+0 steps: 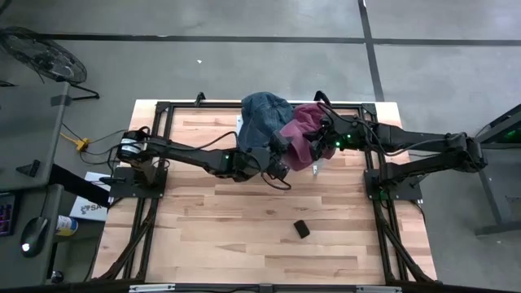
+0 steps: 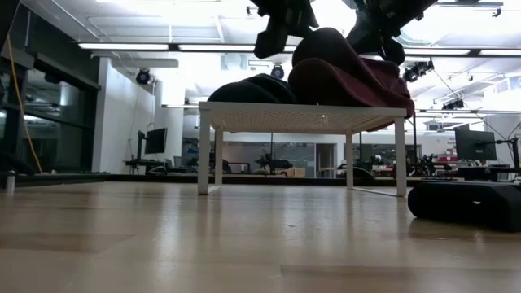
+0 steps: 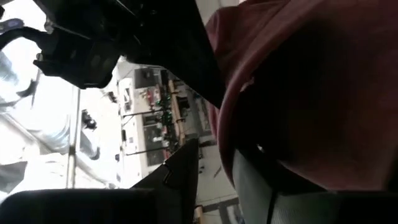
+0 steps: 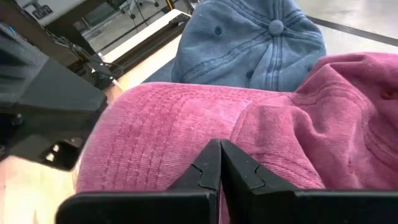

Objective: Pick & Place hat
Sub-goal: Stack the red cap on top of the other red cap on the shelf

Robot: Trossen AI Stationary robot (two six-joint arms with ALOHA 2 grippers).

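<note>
From my remote station I see 2 caps sitting on a small white rack (image 2: 301,116) at the far middle of the wooden table (image 1: 244,236): a maroon cap (image 1: 299,130) on the right side and a blue denim cap (image 1: 262,115) touching it on the left. In the right wrist view the maroon cap (image 4: 186,124) fills the foreground with the blue denim cap (image 4: 249,43) just behind it. My right gripper (image 4: 220,163) hovers directly over the maroon cap, its 2 fingers pressed together with nothing between them. My left gripper (image 1: 281,163) reaches in from the left to the near edge of the maroon cap (image 3: 311,93); I cannot tell whether its fingers are pinching the fabric or only lie against it. From table level, both arms come down from above onto the caps on the rack. A small black block (image 1: 302,229) lies alone on the near part of the table, well apart from the rack.
</note>
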